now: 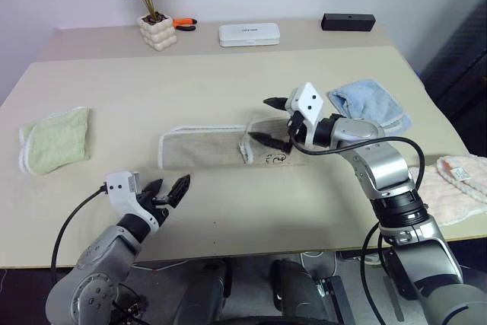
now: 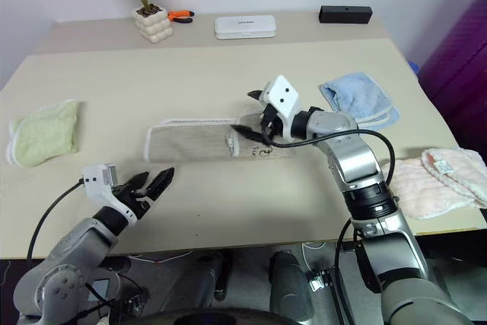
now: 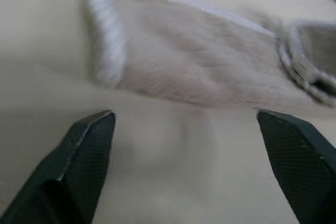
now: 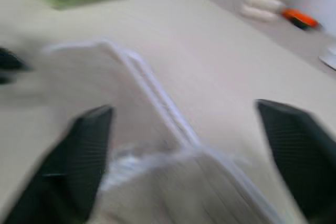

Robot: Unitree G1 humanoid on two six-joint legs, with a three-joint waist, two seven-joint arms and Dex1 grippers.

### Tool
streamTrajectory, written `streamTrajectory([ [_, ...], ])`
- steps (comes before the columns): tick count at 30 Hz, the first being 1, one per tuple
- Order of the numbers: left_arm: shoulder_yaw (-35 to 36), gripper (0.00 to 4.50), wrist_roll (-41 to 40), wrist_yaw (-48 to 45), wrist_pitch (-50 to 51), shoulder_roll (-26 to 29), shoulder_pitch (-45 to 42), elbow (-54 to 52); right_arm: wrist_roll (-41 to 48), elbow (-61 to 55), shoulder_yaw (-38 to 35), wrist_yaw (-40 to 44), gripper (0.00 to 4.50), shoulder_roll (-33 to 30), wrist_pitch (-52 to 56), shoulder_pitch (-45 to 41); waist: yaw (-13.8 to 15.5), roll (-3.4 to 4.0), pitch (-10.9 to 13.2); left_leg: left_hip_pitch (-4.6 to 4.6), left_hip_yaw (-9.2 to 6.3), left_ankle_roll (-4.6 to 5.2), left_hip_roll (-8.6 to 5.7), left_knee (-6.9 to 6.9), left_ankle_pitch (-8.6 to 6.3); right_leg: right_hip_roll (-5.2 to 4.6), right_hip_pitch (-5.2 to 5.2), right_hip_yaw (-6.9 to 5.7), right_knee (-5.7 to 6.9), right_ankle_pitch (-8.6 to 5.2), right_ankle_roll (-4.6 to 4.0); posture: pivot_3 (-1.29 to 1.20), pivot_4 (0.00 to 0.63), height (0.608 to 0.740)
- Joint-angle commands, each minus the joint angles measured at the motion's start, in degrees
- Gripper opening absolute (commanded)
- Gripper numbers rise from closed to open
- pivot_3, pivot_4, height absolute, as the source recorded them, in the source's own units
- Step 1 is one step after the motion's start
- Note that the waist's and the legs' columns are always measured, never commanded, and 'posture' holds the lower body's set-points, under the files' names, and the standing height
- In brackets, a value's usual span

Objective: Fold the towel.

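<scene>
Left tool (image 1: 170, 190) open near towel (image 1: 205, 148); right tool (image 1: 272, 121) open above it; wrist view shows stitched edging.

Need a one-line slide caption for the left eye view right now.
Right gripper open over the half-folded beige towel; left gripper open, short of its near edge.

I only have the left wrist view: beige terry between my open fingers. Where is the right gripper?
Observer: The right gripper hovers open over the towel's folded-over right end.
Operator: Is it holding cloth?
Observer: No, nothing sits between its fingers.
Operator: And my left gripper?
Observer: The left gripper is open above bare table, nearer the robot than the towel's left end, not touching it.
</scene>
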Motion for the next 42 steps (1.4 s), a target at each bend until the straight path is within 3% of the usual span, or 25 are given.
streamTrajectory([
  [1,3.1,4.5,-10.3,9.2,2.7,-4.5,-4.8,2.7,1.0,-6.3,1.7,2.1,4.48,0.4,-1.0,1.2,0.2,-0.02,0.0,0.0,-0.01,0.0,0.0,0.03,0.0,0.0,0.0,0.0,0.0,0.0,0.0,0.0,0.15,0.733],
  [9,3.5,4.5,-17.4,19.1,3.8,-6.6,-15.5,12.9,-0.7,-10.4,4.3,1.2,4.48,1.4,-1.0,4.8,1.0,-0.06,0.0,0.01,0.0,-0.02,-0.01,0.09,0.01,0.03,0.04,-0.01,0.0,0.05,0.02,0.0,0.15,0.733],
  [12,3.1,3.68,-17.0,19.9,3.2,-6.4,-16.7,15.3,-0.9,-11.2,4.2,0.6,4.5,1.7,-0.7,5.2,1.2,-0.06,0.0,0.02,0.02,-0.02,-0.01,0.1,0.01,0.03,0.06,0.0,0.0,0.06,0.01,0.0,0.15,0.733],
  [19,4.6,0.2,-17.5,19.4,-0.6,-6.4,-17.2,15.7,-1.4,-12.7,3.9,-0.3,4.5,1.0,0.2,6.6,1.2,-0.09,0.0,0.01,0.02,-0.02,-0.01,0.1,0.01,0.03,0.07,0.01,-0.05,0.06,0.0,0.0,0.15,0.733],
  [22,5.8,0.09,-17.0,17.9,-3.9,-5.8,-17.1,14.4,-1.5,-13.6,3.7,-0.6,4.5,0.7,0.7,7.2,1.1,-0.08,0.0,0.01,0.02,-0.02,0.02,0.09,0.0,0.05,0.06,0.02,-0.06,0.07,-0.02,0.0,0.15,0.733],
  [25,8.7,0.09,-13.9,14.0,-9.2,-1.8,-16.0,11.3,-1.3,-15.0,3.1,-0.7,4.5,-0.3,1.7,8.1,0.9,-0.11,0.0,0.01,0.04,-0.03,0.09,0.07,0.0,0.11,0.02,0.03,-0.06,0.09,-0.05,0.0,0.15,0.733],
  [29,13.6,0.09,-13.9,10.0,-11.6,5.3,-14.3,11.1,-1.2,-15.1,2.4,-0.3,4.5,-1.6,2.0,8.3,0.9,-0.1,0.0,0.01,0.08,-0.09,0.21,0.02,-0.02,0.25,-0.01,0.1,-0.13,0.11,-0.21,0.0,0.15,0.733],
  [32,13.3,0.09,-11.3,4.9,-11.7,11.8,-13.3,9.9,-1.2,-14.4,2.3,0.0,4.5,-2.2,1.6,8.2,1.1,-0.11,0.0,0.01,0.1,-0.09,0.22,0.02,-0.02,0.27,0.0,0.12,-0.16,0.09,-0.27,0.0,0.15,0.733],
  [37,6.6,0.09,-6.6,-4.9,-11.3,19.1,-14.8,7.4,-1.5,-13.1,2.4,0.2,4.5,-2.0,1.1,7.7,1.2,-0.14,0.0,0.0,0.12,-0.09,0.2,0.02,-0.02,0.26,0.05,0.14,-0.23,0.06,-0.35,0.0,0.15,0.733],
  [42,-12.1,0.09,3.0,-17.3,-10.5,25.4,-19.6,4.3,-2.0,-12.3,2.8,0.2,4.5,-1.8,0.5,7.7,1.2,-0.15,0.0,0.0,0.13,-0.09,0.2,0.01,-0.02,0.27,0.05,0.15,-0.22,0.07,-0.36,0.0,0.15,0.733],
])
